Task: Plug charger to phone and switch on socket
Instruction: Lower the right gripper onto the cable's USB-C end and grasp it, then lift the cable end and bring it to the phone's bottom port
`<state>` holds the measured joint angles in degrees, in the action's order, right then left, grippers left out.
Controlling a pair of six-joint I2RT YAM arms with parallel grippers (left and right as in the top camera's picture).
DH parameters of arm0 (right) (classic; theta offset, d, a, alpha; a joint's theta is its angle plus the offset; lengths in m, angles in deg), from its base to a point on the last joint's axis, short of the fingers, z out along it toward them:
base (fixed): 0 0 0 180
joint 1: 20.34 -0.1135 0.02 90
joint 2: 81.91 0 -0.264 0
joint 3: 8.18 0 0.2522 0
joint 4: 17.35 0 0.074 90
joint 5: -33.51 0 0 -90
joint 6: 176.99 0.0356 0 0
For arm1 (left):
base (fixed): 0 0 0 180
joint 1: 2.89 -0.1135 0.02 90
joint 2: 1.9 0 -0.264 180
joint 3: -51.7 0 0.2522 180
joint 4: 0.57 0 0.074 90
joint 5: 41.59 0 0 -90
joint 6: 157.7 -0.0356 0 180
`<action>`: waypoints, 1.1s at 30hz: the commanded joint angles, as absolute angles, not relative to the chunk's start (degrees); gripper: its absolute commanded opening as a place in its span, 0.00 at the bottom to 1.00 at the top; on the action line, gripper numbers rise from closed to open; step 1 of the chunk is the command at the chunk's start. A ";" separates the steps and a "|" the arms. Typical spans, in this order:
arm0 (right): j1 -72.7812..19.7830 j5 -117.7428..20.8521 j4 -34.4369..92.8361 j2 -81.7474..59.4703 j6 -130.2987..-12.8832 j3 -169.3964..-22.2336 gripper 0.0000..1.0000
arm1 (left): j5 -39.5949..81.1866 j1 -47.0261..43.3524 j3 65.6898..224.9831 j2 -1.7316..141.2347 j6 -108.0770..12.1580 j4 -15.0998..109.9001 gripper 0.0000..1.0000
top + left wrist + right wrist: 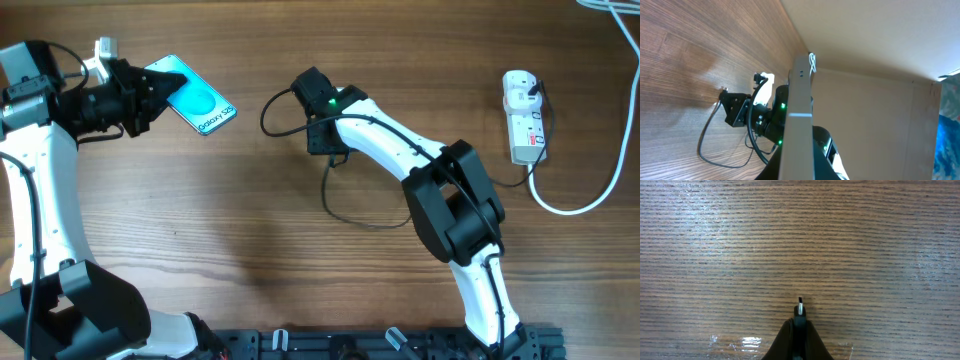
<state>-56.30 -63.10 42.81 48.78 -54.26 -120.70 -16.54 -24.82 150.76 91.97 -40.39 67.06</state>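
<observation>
My left gripper is shut on the phone at the far left and holds it off the table, teal screen up. In the left wrist view the phone shows edge-on as a pale strip. My right gripper is shut on the charger plug, whose metal tip sticks out past the fingertips over bare wood. It is to the right of the phone, with a gap between them. The black charger cable loops on the table below the right arm. The white socket lies at the far right.
The socket's white lead curves along the right edge of the table. A black plug sits in the socket's top end. The right arm stretches across the middle of the wooden table.
</observation>
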 commanded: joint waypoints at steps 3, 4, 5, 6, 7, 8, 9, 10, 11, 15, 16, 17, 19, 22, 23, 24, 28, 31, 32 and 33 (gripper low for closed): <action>-57.02 -58.90 47.33 52.85 -56.44 -119.30 0.04 | -17.91 -24.86 150.93 91.09 -40.23 67.08 0.04; -57.02 -57.90 47.42 51.16 -57.71 -119.34 0.04 | -17.91 -24.86 150.93 91.09 -40.23 67.06 0.04; -56.98 -55.60 47.13 49.00 -59.74 -119.34 0.04 | -17.91 -24.86 150.93 91.09 -40.23 67.06 0.04; -56.80 -52.19 46.50 46.49 -62.32 -119.34 0.04 | -17.91 -24.86 150.93 91.09 -40.23 67.06 0.04; -56.50 -47.95 45.87 43.41 -64.90 -119.34 0.04 | -17.91 -24.86 150.93 91.09 -40.23 67.08 0.04; -56.19 -44.59 45.52 40.41 -66.21 -119.34 0.04 | -17.91 -24.86 150.93 91.09 -40.25 67.10 0.04; -55.89 -42.62 45.45 38.18 -66.91 -119.34 0.04 | -17.91 -24.86 150.93 91.09 -40.25 67.15 0.04; -55.47 -40.46 45.32 35.78 -67.94 -119.34 0.04 | -17.91 -24.86 150.93 91.09 -40.25 67.32 0.04; -54.68 -36.43 45.28 32.59 -70.15 -119.34 0.04 | -17.93 -24.86 150.93 91.09 -40.30 67.59 0.04; -51.43 -23.43 46.56 23.58 -76.84 -119.32 0.05 | -17.96 -24.86 150.93 91.09 -42.42 68.63 0.04; -50.40 -21.35 47.24 21.79 -77.78 -119.32 0.05 | -18.00 -24.73 150.93 91.09 -43.53 69.22 0.04; -48.91 -17.29 48.36 19.60 -79.42 -119.32 0.04 | -18.13 -24.43 150.93 91.09 -44.76 69.64 0.04; -46.40 -9.59 50.74 16.87 -82.48 -119.26 0.05 | -18.68 -23.14 150.93 91.09 -46.96 70.32 0.04; -42.88 -1.77 55.57 13.59 -86.39 -117.42 0.04 | -20.80 -20.01 150.93 91.09 -49.85 70.23 0.04; -42.12 1.25 56.68 13.02 -88.38 -116.68 0.05 | -20.82 -19.29 150.93 91.09 -50.44 70.25 0.04; -41.37 4.35 57.43 12.32 -90.23 -115.61 0.05 | -21.19 -18.28 150.93 91.09 -51.18 70.23 0.04; -39.76 15.30 54.89 8.74 -93.97 -105.07 0.05 | -23.07 -14.02 150.93 91.09 -52.74 69.51 0.04; -39.76 20.72 49.23 6.95 -93.23 -95.94 0.05 | -26.37 -11.73 150.93 91.09 -54.02 68.77 0.04; -39.73 20.68 46.87 6.34 -91.76 -93.18 0.05 | -26.81 -11.33 150.93 91.09 -54.02 68.50 0.04; -39.76 20.61 44.82 5.77 -90.15 -91.10 0.04 | -27.09 -11.22 150.93 91.09 -54.00 68.39 0.04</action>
